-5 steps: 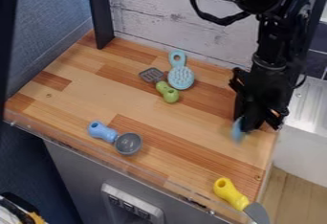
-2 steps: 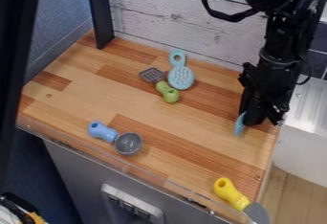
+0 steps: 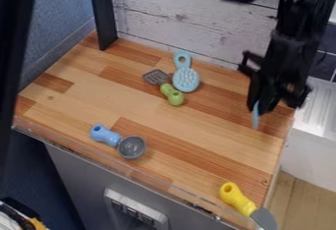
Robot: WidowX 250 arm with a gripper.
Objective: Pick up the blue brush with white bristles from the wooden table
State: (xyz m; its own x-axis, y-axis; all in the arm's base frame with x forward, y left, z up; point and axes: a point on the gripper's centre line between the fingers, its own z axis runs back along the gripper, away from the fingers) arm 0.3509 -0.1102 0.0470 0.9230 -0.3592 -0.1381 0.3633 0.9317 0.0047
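At the right side of the wooden counter hangs the black gripper [image 3: 267, 107], shut on a thin light blue object [image 3: 256, 116] whose lower end sticks out below the fingers; its upper part is hidden. Towards the back middle lies a light blue brush [image 3: 185, 79] with a looped handle. Close beside it is a small spatula with a grey slotted head [image 3: 156, 76] and a green handle [image 3: 172, 95]. A grey scoop [image 3: 132, 147] with a blue handle [image 3: 105, 134] lies near the front left. Near the front right corner is a knife with a yellow handle [image 3: 236, 198] and a grey blade.
The wooden counter [image 3: 92, 91] has a clear raised strip along its front edge. Behind it stands a whitewashed plank wall [image 3: 177, 17], with a black post [image 3: 102, 15] at the back left. A metal sink [image 3: 318, 108] adjoins on the right.
The gripper and the light blue object in it have moved right and towards the back, and the object has turned more upright. The utensils on the counter have stayed put.
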